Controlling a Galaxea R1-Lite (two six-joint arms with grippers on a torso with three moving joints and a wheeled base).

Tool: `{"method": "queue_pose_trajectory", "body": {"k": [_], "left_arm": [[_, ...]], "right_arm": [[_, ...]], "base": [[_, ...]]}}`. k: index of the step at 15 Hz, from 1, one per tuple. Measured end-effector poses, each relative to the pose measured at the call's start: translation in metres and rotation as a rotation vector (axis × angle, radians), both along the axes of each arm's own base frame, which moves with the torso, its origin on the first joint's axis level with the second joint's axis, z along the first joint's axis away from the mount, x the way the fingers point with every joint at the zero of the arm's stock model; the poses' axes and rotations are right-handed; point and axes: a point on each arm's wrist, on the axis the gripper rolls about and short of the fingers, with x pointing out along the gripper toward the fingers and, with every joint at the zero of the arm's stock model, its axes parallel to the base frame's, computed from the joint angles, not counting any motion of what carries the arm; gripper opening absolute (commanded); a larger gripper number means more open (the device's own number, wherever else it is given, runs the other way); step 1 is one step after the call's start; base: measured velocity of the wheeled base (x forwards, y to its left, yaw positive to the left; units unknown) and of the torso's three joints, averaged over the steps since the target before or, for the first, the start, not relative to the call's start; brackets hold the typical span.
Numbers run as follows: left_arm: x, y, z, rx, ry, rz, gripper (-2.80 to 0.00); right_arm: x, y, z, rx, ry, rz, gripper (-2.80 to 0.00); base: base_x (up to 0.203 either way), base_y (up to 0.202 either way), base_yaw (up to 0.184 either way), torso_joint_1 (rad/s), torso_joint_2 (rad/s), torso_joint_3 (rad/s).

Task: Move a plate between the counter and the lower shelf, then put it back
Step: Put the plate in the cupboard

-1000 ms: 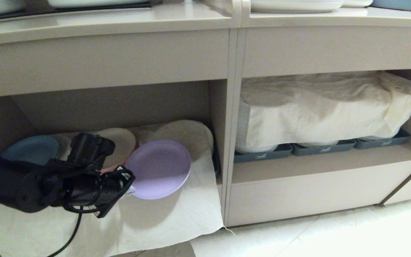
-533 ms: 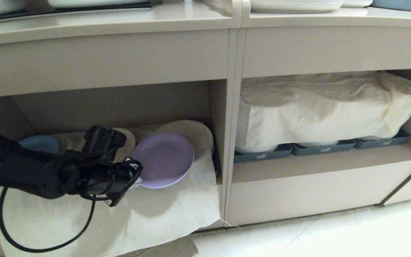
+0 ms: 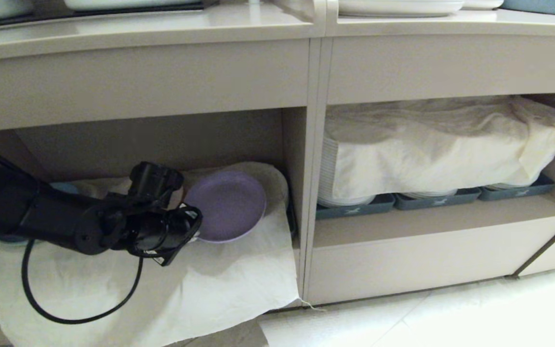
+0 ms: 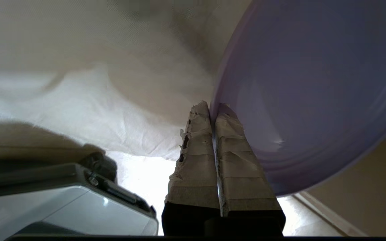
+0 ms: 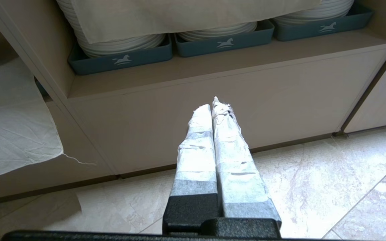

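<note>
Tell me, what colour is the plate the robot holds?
Lavender purple plate; head view shows it best.

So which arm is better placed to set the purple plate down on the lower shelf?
Left. Its gripper has its jaws shut on the plate rim, over the shelf's cloth. The right gripper hangs empty near the floor.

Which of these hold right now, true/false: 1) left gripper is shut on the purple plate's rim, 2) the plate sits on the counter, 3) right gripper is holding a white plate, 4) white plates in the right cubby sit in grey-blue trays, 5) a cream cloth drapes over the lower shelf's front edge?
1) True. The left gripper is shut on the rim of the purple plate.
2) False. The plate is inside the lower shelf cubby, below the counter.
3) False. The right gripper is shut on nothing, out over the floor.
4) True. The white plates sit in grey-blue trays.
5) True. The cream cloth hangs over it.
</note>
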Motion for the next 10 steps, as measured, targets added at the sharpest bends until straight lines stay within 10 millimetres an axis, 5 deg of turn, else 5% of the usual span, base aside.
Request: {"method": "queue_pose_trajectory", "body": {"k": [10], "left_arm": [[0.017,-0.005,-0.002,0.041,0.033,-0.017,-2.8]], "right_arm": [[0.0,0.0,0.0,0.0,0.0,0.0,-2.8]], "base": [[0.0,0.0,0.0,0.0,0.0,0.0]]}}
